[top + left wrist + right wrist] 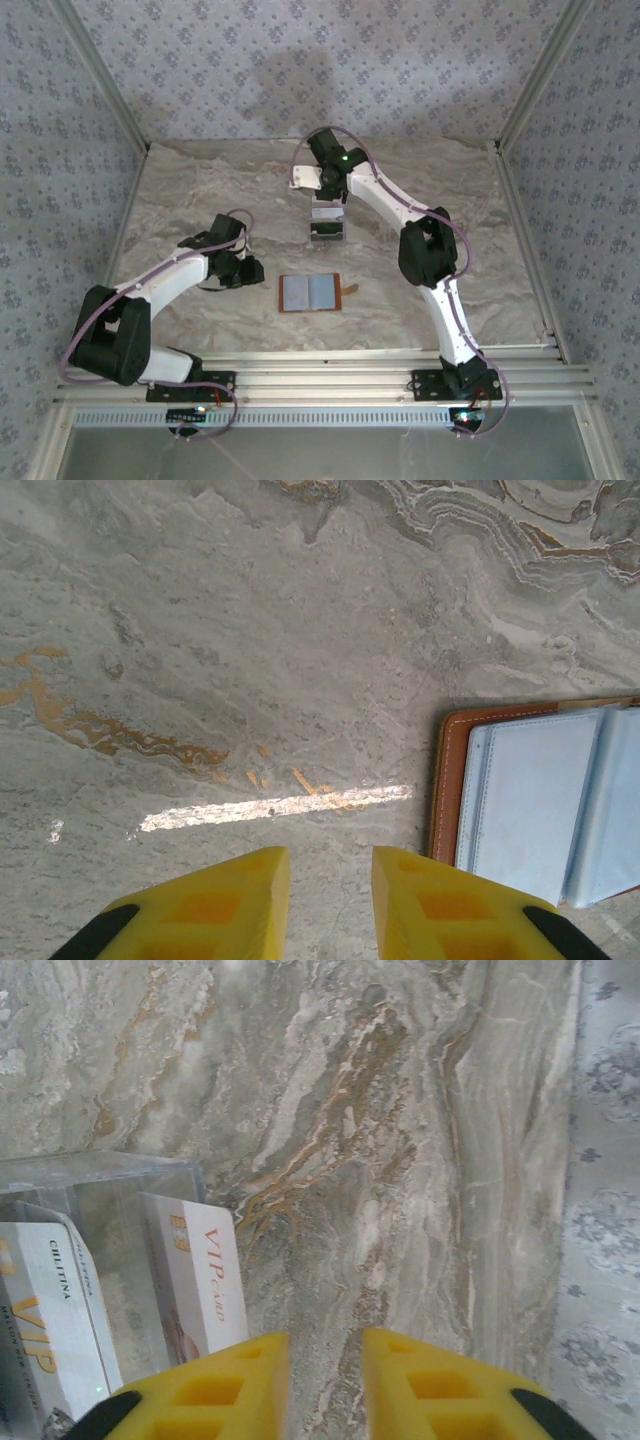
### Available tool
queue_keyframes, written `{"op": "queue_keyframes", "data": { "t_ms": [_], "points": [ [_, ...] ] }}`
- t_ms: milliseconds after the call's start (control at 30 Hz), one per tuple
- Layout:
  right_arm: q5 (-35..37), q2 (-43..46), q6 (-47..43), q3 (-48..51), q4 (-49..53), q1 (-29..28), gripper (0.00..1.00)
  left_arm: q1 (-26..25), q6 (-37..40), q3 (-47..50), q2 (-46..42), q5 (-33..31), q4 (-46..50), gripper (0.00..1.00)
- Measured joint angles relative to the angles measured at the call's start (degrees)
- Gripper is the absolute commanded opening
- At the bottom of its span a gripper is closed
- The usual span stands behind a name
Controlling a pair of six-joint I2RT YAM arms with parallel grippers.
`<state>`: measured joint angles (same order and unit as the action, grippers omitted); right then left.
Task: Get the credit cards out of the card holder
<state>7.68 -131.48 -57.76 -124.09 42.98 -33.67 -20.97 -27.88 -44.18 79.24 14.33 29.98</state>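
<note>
Marbled grey table [200, 180] fills the floor of a booth with patterned walls [300, 60]. Over it the left claw [330, 900] has its yellow fingers a little apart with only bare tabletop between them; it grips nothing and sits just beside the left edge of the wallet [520, 800]. The right claw [325, 1385] is likewise parted a little and has nothing in it, hanging over the table next to a clear stand [100, 1175]. Two whitish cards [205, 1280] lettered VIP stand on edge inside that stand, leaning slightly. In the top view the wallet lies open and flat near the middle of the table, pale lining up, its long side running left to right and its strap tab [350, 289] pointing right. The left arm [160, 280] is folded low, reaching in toward the wallet. The right arm [385, 200] bends at the elbow and stretches left to the stand, well behind the wallet.
</note>
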Motion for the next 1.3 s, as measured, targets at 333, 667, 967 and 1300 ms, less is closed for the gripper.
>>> {"op": "queue_keyframes", "data": {
  "t_ms": [333,667,967,1300],
  "points": [
    [2.82,10.51,27.5,7.1,-1.64,-3.45,0.31,1.11,-0.02,0.0,-0.39,0.28,-0.31,0.31],
    [-3.91,22.18,61.07,25.03,-3.89,-9.62,0.23,5.49,-0.66,1.31,-3.67,3.93,-3.76,0.32],
    [-16.55,24.83,81.96,38.82,-9.05,-14.47,0.23,7.1,-2.4,3.43,-3.96,6.12,-7.17,0.34],
    [-23.41,19.45,90.77,40.98,-14.05,-20.65,0.23,7.48,-3.3,4.02,-3.93,8.48,-9.64,0.35]
  ]
}}
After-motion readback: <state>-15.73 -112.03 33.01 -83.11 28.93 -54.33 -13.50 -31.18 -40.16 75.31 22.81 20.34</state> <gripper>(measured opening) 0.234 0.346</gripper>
